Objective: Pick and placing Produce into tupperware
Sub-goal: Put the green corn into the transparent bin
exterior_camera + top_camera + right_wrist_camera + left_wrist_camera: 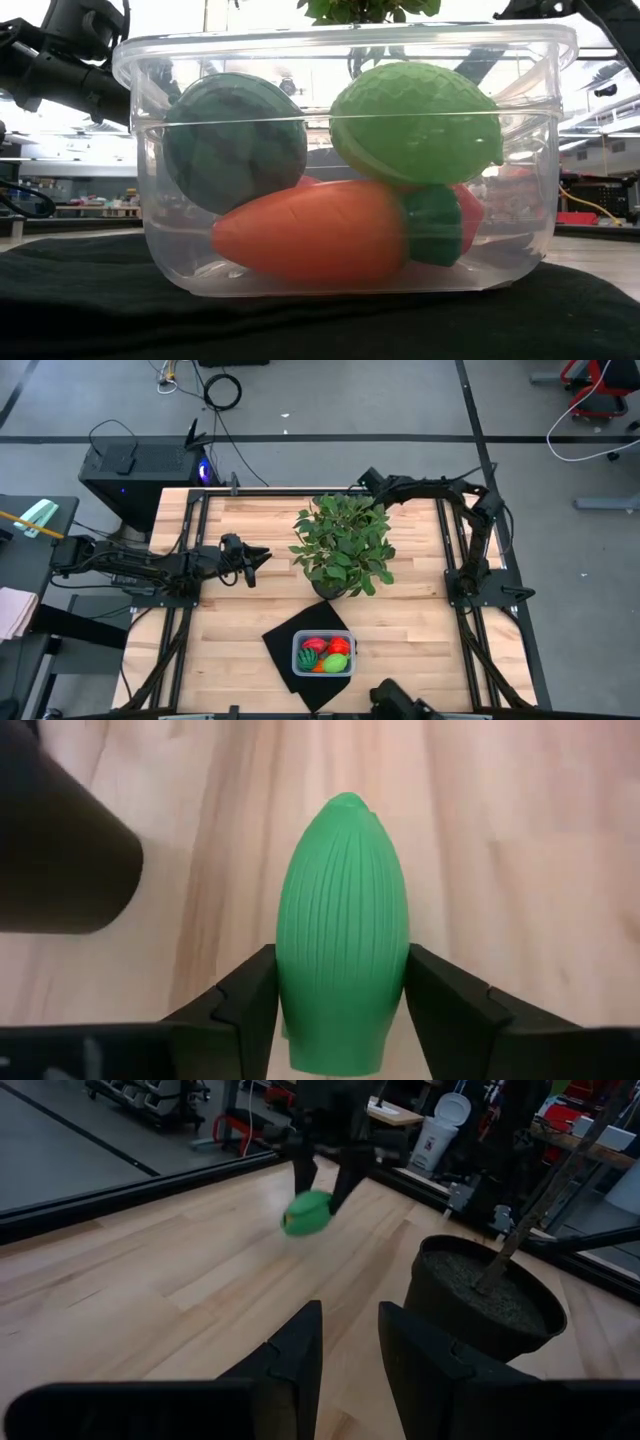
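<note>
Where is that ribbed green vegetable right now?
The ribbed green vegetable is clamped in the right hand, above the wooden table behind the potted plant.

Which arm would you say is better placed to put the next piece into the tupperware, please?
The right. Its pincer is already shut on a green ribbed piece, held over the wood behind the potted plant. The left pincer holds nothing, and is no nearer the tupperware.
</note>
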Robot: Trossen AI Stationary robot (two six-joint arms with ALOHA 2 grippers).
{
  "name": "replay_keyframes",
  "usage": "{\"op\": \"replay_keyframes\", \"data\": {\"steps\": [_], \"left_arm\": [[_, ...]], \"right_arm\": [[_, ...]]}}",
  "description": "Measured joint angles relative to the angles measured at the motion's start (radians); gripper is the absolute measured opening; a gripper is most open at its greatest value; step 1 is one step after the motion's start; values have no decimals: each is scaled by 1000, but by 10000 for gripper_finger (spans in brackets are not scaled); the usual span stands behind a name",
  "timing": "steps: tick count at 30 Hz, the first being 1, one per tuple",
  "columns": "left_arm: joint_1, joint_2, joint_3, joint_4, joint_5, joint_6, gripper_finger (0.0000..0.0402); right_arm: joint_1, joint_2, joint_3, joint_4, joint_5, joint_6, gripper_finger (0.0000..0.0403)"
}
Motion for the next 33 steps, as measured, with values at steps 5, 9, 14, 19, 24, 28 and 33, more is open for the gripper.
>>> {"op": "replay_keyframes", "data": {"steps": [5, 9, 14, 19, 24, 28, 33], "left_arm": [[0, 0, 0, 0, 0, 1, 107], [0, 0, 0, 0, 0, 22, 107], [0, 0, 0, 0, 0, 28, 107], [0, 0, 0, 3, 0, 37, 107], [0, 0, 0, 8, 0, 38, 107], [0, 0, 0, 20, 0, 38, 107], [0, 0, 0, 25, 0, 37, 107]], "right_arm": [[-69, -85, 0, -103, 51, 48, 197], [-109, -175, 0, -215, 98, 89, 194], [-131, -307, 0, -396, 202, 145, 195], [-131, -469, 0, -561, 311, 217, 194], [-131, -653, 0, -670, 318, 320, 194], [-131, -799, 2, -684, 320, 411, 195], [-131, -919, 68, -705, 337, 485, 194]]}}
